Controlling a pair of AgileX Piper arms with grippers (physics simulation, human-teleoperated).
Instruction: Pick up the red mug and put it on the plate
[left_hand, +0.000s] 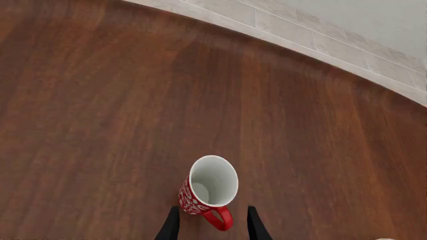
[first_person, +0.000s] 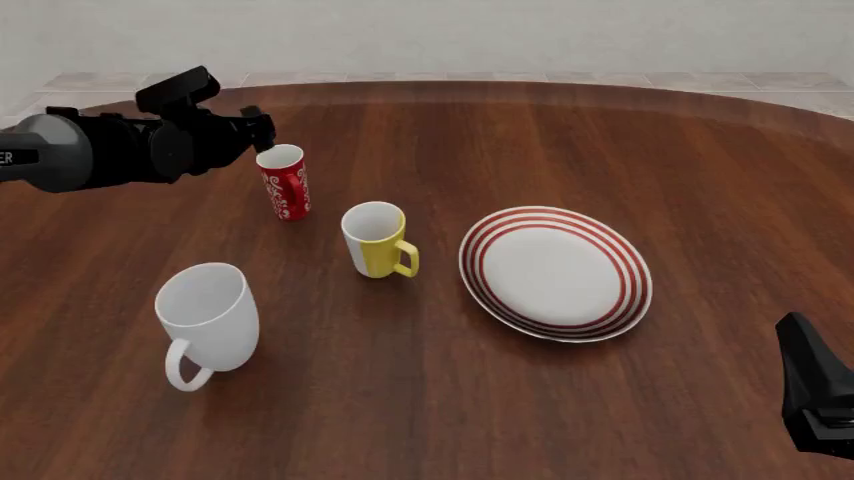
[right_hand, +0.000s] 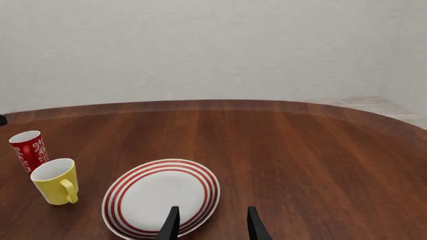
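Left arm at the approach stage, before any grasp. The red mug (first_person: 283, 182) stands upright on the bench (first_person: 561, 130), toward the far left edge, its long axis vertical and its white inside open to the ceiling. My left gripper (first_person: 263, 131) hangs just beyond and above its rim, reaching in from the left edge; the jaws are apart and hold nothing. In the left wrist view the red mug (left_hand: 209, 186) lies straight ahead of my left gripper (left_hand: 212, 226), its red handle turned back toward the gap between the two dark fingers (left_hand: 171, 227), body not yet between them. I judge that the coming move is a short advance so that the jaws straddle the narrow body or the handle before closing.

The plate (first_person: 557, 271) lies flat toward the right of the bench's middle, well apart from the red mug, with a yellow-and-white mug (first_person: 375, 239) standing between them. A large white mug (first_person: 207, 318) sits nearer the near left edge.

My right gripper (right_hand: 212, 225) waits low at the near right corner, jaws apart and empty, facing the plate; it is far from the red mug, so the left arm is the nearer one.
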